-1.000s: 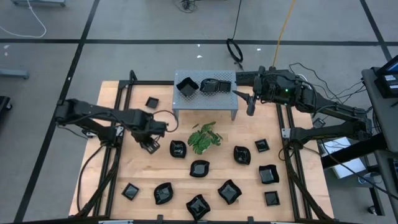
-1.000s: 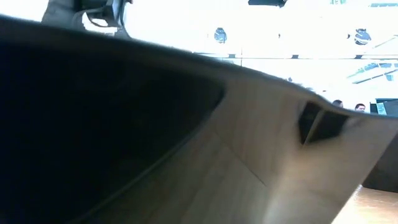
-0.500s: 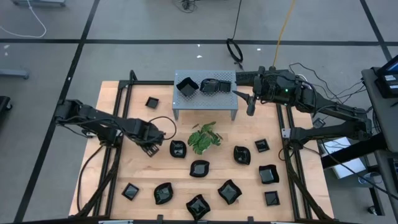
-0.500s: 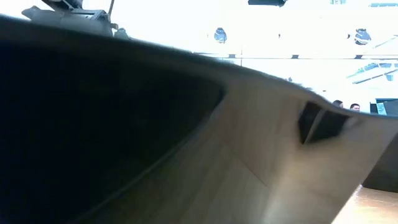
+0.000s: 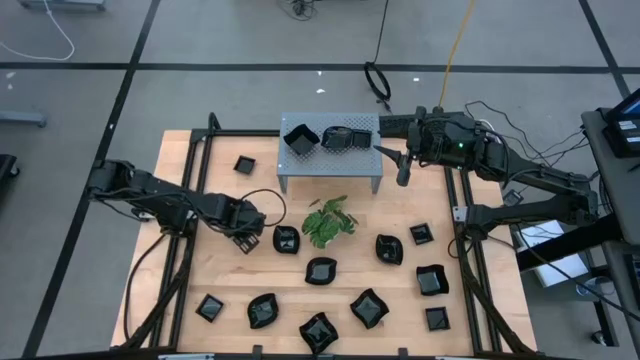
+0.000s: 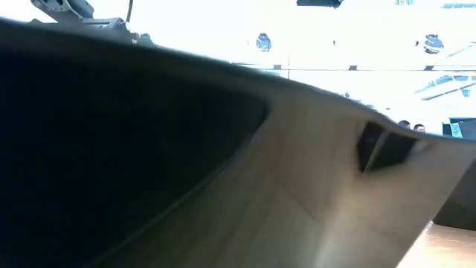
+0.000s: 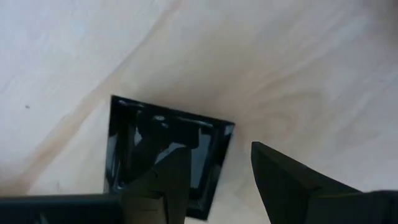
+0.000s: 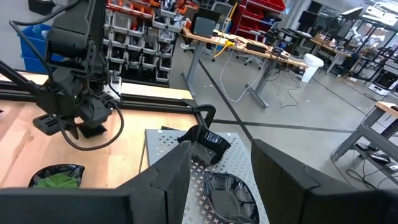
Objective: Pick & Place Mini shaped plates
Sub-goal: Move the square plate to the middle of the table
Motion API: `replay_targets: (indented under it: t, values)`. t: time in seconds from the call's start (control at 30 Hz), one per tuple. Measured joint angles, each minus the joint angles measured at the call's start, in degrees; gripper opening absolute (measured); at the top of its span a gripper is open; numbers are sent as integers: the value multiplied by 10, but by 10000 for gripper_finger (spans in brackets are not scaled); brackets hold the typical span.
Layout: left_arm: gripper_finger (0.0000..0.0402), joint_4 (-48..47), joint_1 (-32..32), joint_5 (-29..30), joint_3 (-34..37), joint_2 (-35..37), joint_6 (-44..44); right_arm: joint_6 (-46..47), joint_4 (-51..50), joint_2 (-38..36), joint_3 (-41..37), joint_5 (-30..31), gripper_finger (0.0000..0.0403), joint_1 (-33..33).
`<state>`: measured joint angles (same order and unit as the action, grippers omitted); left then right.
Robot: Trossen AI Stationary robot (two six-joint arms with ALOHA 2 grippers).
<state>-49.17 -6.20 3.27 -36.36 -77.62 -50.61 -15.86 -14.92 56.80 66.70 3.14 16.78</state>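
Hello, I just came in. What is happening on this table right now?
The left tool is low over the wooden table, its fingers open around one edge of a small glossy black square plate lying there. The right tool waits, open, beside the grey perforated metal stand, which already carries black plates. More black plates lie around the green leafy plant.

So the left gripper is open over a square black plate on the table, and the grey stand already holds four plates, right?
Not four. The high view shows three plates on the grey stand: two square plates and a rounded plate. The left gripper is indeed open over a square black plate on the table.
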Motion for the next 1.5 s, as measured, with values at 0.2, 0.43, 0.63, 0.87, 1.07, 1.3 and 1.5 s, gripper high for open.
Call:
replay_targets:
  t: [0.2, 0.43, 0.63, 0.87, 1.07, 1.3, 1.5]
  values:
    - [172, -3, 0, 49, 6, 0, -8, 0, 0, 0, 0, 0, 155, 0]
    - [172, -1, 0, 58, 8, -10, -8, 1, 0, 0, 0, 0, 155, 0]
    - [172, 9, 0, 58, 14, -33, -22, 1, -4, 0, 0, 0, 155, 0]
    - [115, 34, 0, 48, 15, -34, -48, 1, -4, 0, 0, 0, 155, 0]
    - [12, 52, 0, 22, 2, -33, -67, 1, -4, 0, 0, 0, 155, 0]
    - [7, 60, 0, 33, -75, -34, -24, 1, -5, 0, 0, 0, 155, 0]
    - [9, 59, -17, 76, -166, -34, 34, 0, -19, 0, 0, 0, 155, 0]
